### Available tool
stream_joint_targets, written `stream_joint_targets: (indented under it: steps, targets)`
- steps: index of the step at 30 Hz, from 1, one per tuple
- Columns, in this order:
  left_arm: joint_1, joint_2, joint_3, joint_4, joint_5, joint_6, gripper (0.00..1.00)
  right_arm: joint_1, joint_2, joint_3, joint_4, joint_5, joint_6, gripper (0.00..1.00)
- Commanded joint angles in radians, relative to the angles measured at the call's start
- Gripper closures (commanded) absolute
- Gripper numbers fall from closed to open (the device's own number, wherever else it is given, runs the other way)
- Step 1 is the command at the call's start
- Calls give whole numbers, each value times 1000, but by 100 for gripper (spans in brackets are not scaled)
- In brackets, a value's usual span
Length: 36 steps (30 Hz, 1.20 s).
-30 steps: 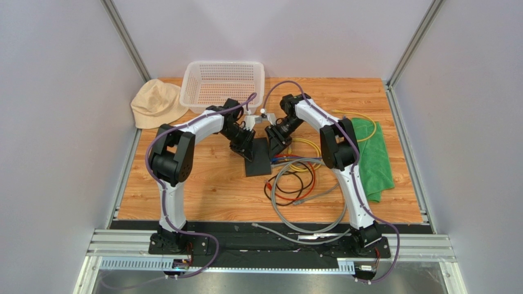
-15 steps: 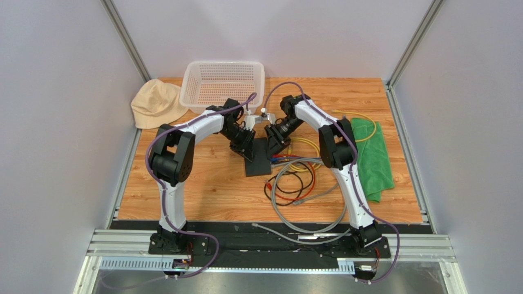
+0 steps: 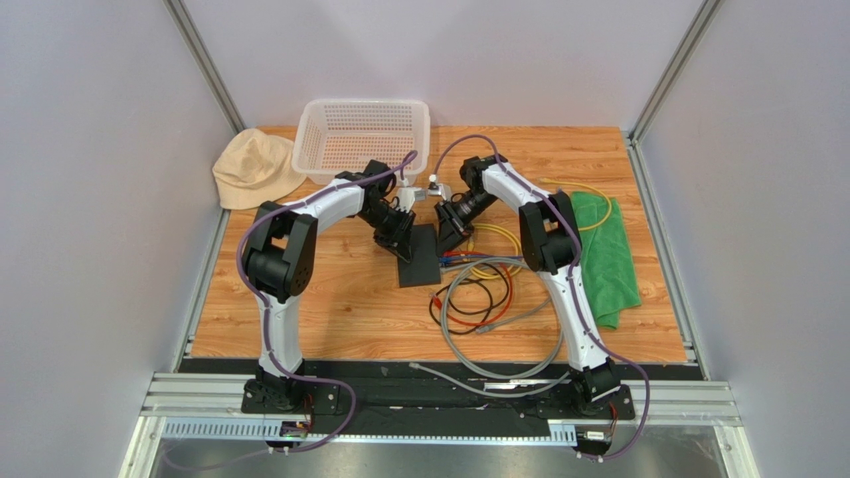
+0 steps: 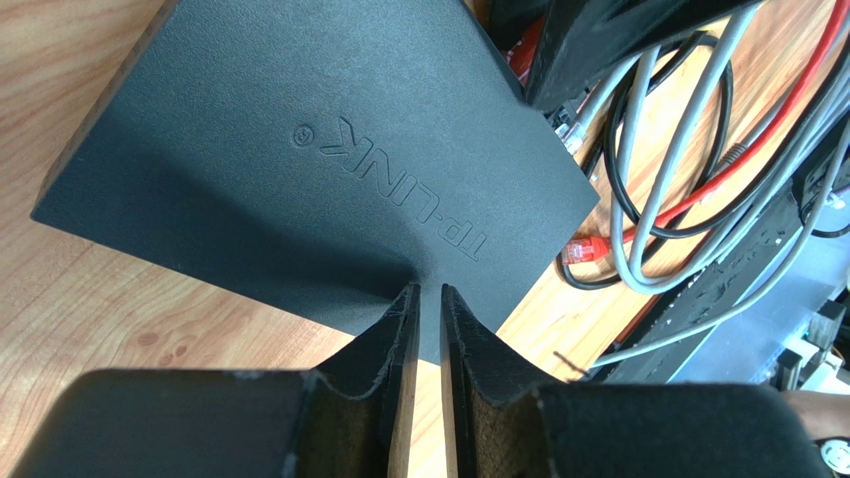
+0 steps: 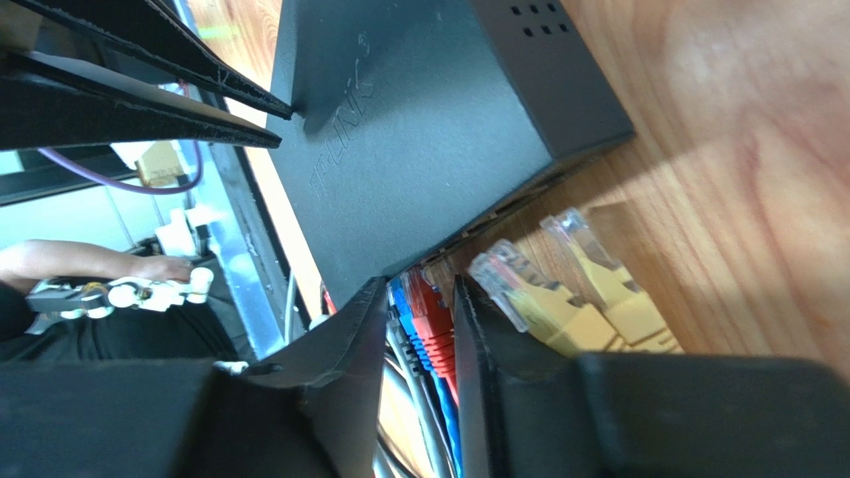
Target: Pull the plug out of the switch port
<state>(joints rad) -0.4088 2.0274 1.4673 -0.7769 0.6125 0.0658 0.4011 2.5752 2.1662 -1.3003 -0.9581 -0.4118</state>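
The matte-black switch lies flat at the table's middle; it also shows in the left wrist view and in the right wrist view. My left gripper is shut, its tips resting on the switch's top near one edge. My right gripper sits at the socket edge, its jaws closing around a red plug and a blue plug that reach into the switch. Two yellow plugs lie loose on the wood beside my right finger.
A white basket stands at the back and a beige hat at the back left. A green cloth lies on the right. Coiled grey, black, red and yellow cables spread to the right of the switch, one with a loose red plug.
My right gripper and wrist have shifted slightly to the right at the switch's socket edge. The left arm and the switch have stayed put.
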Motion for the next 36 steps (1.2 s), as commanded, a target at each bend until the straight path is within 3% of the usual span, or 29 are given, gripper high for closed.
stream_joint_targets:
  steps: [1,13,26,36]
  targets:
    - [2,24,21,5,-28,23,77,1,43,-3,19,18,-24,71]
    - [-1,22,19,10,-30,25,77,7,50,-26,15,35,-22,73]
    - [-10,31,19,8,-54,25,77,45,27,-3,4,295,-32,99]
    - [-12,40,19,5,-94,25,77,45,23,3,-65,401,-108,100]
